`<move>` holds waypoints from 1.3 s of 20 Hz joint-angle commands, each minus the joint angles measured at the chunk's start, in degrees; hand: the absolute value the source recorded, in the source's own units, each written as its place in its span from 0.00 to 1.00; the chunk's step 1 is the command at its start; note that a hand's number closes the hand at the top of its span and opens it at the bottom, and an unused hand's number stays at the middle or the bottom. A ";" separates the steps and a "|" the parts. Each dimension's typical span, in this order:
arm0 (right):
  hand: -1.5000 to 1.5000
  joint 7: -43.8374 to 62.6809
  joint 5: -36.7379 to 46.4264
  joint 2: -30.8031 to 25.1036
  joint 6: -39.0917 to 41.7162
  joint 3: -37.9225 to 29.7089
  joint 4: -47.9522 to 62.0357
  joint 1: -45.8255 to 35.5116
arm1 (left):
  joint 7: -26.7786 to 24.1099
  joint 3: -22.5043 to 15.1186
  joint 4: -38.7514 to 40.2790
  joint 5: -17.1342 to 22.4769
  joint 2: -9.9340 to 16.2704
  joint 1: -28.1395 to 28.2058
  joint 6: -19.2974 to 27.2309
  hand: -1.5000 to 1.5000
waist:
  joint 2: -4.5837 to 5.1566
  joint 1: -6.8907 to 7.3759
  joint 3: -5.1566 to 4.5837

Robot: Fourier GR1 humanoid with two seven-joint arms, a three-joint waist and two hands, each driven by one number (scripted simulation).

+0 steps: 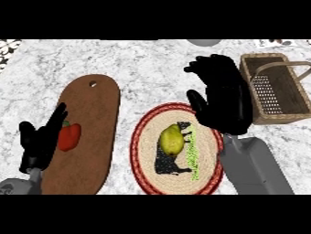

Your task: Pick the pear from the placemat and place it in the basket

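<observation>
1. Here, in the head view, the right robot hand hovers spread, holding nothing; the pear lies on the placemat just below-left of its palm.
2. Best lower over the pear, curl round its middle, then carry right to the basket.
3. The left robot hand rests, fingers relaxed.

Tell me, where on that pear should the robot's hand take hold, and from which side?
Probably around the pear's wide middle, coming down from above. It lies flat on the round placemat, long axis running up-down in the head view, with nothing crowding its sides. The open right hand sits just up and right of it, closest for the job.
</observation>
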 commanded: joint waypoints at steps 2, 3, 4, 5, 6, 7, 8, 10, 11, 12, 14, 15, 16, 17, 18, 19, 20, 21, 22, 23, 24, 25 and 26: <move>0.00 5.81 6.55 -2.51 -7.42 4.24 -0.72 0.23 | 4.34 -2.96 2.94 -0.11 -1.70 6.59 -0.01 0.50 | -0.18 -1.70 -0.89; 0.00 8.07 10.51 -4.99 -10.58 5.26 1.17 -1.67 | 3.77 -1.95 2.84 0.98 -0.30 7.21 -1.89 0.50 | -0.27 -1.27 -1.03; 0.00 9.09 12.79 -9.58 -10.51 4.60 2.89 0.13 | 4.50 -2.05 2.75 1.05 -1.04 7.27 -1.04 0.50 | -0.23 -1.91 -1.07; 0.00 10.71 15.46 -12.88 -11.34 5.29 3.50 0.71 | 5.11 -1.14 2.32 1.46 1.24 7.67 -2.45 0.50 | -0.41 -2.02 -1.11; 0.00 11.78 16.65 -16.74 -10.10 4.28 5.47 0.63 | 4.50 -2.34 3.05 0.10 -1.98 6.56 0.37 0.50 | 0.10 -2.88 -1.11; 0.00 15.53 17.69 -19.34 -10.73 4.12 5.40 -1.80 | 4.18 -2.35 1.65 0.32 -0.97 7.66 -0.85 0.50 | -0.20 -1.98 -1.11; 0.00 16.68 17.62 -22.86 -8.70 3.95 3.26 0.65 | 4.24 -0.72 2.40 1.26 0.59 8.06 -2.00 0.50 | -0.39 -3.13 -1.06; 0.00 19.72 18.23 -28.08 -5.02 4.74 1.56 2.06 | 4.29 -0.66 1.87 1.13 0.04 8.74 -1.51 0.50 | -0.39 -3.37 -0.99; 0.00 21.61 18.38 -31.04 -3.80 3.65 1.10 0.65 | 5.83 -1.11 1.01 1.09 -0.85 8.65 -0.48 0.50 | -0.40 -3.26 -0.96; 0.00 22.32 17.23 -34.42 -0.46 2.30 1.03 1.36 | 4.48 -0.73 0.52 1.16 0.35 9.83 -1.98 0.50 | -0.35 -2.98 -0.92; 0.00 23.10 14.37 -38.66 4.84 -0.65 1.41 1.53 | 4.15 -1.29 -0.73 0.56 -1.14 10.80 -0.65 0.50 | -0.15 -2.55 -0.83; 0.00 23.52 14.00 -40.84 7.30 -0.94 0.83 1.62 | 5.49 -0.60 -0.70 1.22 -0.18 10.47 -1.40 0.50 | -0.14 -2.66 -0.82; 0.00 24.41 11.73 -43.98 11.30 -2.82 0.93 1.07 | 4.33 -1.06 -1.07 0.23 -0.84 11.30 -0.45 0.50 | -0.15 -2.59 -0.81; 0.00 23.88 11.23 -45.03 14.67 -1.42 -0.48 3.51 | 6.86 -0.06 -0.83 1.14 0.29 8.56 -1.35 0.50 | -0.10 -3.43 -0.78; 0.00 22.72 11.17 -46.99 17.19 -1.47 -0.30 5.45 | 5.15 -1.60 -2.81 1.07 -0.49 13.34 -2.03 0.50 | -0.33 -2.80 -0.74; 0.00 23.27 8.95 -48.47 21.17 -2.13 0.27 4.95 | 4.93 -1.04 -1.28 0.52 -0.88 11.34 -1.24 0.50 | 0.00 -2.96 -0.78; 0.00 24.73 8.81 -49.60 23.20 -1.60 0.39 3.62 | 4.44 -0.87 -1.29 0.50 -0.81 11.59 -1.54 0.50 | 0.09 -2.22 -0.83; 0.00 23.60 8.55 -51.30 26.84 -1.44 0.75 3.97 | 5.34 -1.02 -0.87 0.57 -1.24 10.17 -1.58 0.50 | 0.24 -2.53 -0.81; 0.00 24.54 8.37 -52.46 28.09 -0.92 -1.08 5.38 | 6.63 -1.58 -3.20 -0.13 -0.64 11.34 -0.98 0.50 | -0.11 -2.54 -0.77; 0.00 23.25 8.12 -53.25 30.41 -1.82 1.37 5.26 | 6.78 -1.39 -2.98 -0.12 -1.64 10.07 -0.30 0.50 | 0.16 -2.19 -0.76; 0.00 21.61 7.60 -54.34 32.67 -2.79 2.17 6.52 | 5.65 0.37 -0.29 1.10 -0.23 9.39 -2.84 0.50 | 0.27 -2.58 -0.79; 0.00 22.77 7.40 -54.66 33.48 -2.40 0.72 5.92 | 8.06 -0.62 -3.95 0.59 0.31 11.33 -2.05 0.50 | 0.03 -1.88 -0.75; 0.00 20.61 9.59 -53.47 33.18 -1.71 2.15 7.43 | 5.14 0.07 -0.57 0.65 -0.11 11.19 -3.35 0.50 | 0.26 -1.97 -0.79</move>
